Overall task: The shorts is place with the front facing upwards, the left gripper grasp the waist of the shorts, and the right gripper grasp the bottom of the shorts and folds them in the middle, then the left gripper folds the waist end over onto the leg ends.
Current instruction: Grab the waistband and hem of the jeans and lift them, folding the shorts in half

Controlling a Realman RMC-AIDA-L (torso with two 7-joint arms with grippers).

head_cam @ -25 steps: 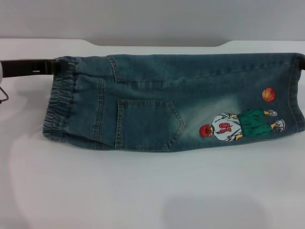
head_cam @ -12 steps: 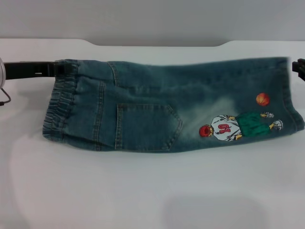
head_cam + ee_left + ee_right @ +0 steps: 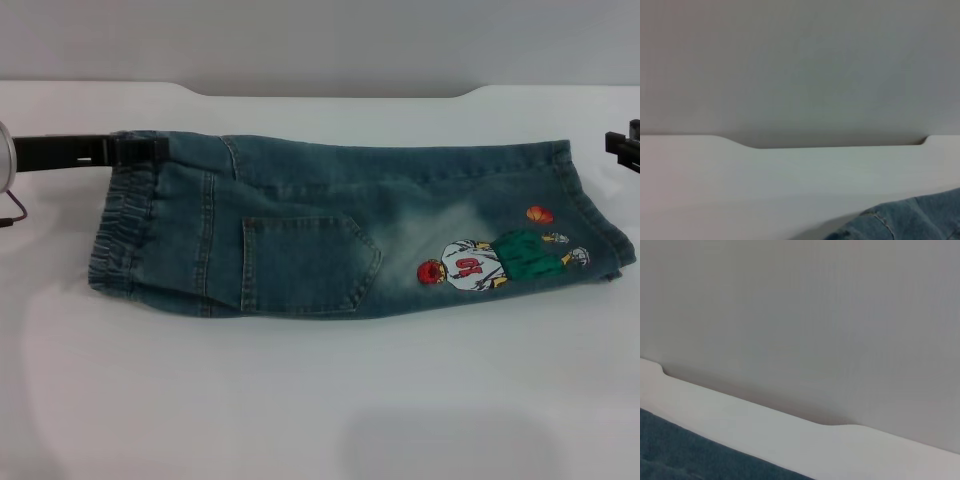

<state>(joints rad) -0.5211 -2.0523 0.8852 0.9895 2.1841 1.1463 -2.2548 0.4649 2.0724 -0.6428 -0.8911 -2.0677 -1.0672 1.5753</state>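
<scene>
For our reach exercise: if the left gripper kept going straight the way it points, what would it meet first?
The left gripper points rightward along the far edge of the shorts; it is already at the waist of the shorts, so denim comes first, though depth is unclear.

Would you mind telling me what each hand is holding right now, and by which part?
The left hand is letting go of the shorts at the far corner of the waist. The right hand holds nothing, clear of the leg ends.

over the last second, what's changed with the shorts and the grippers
The right gripper has let go of the leg ends and stayed at the right, clear of the cloth. The freed leg ends dropped and slid left, so the cartoon patch shifted too. The left gripper stays at the waist, and the shorts remain folded lengthwise.
</scene>
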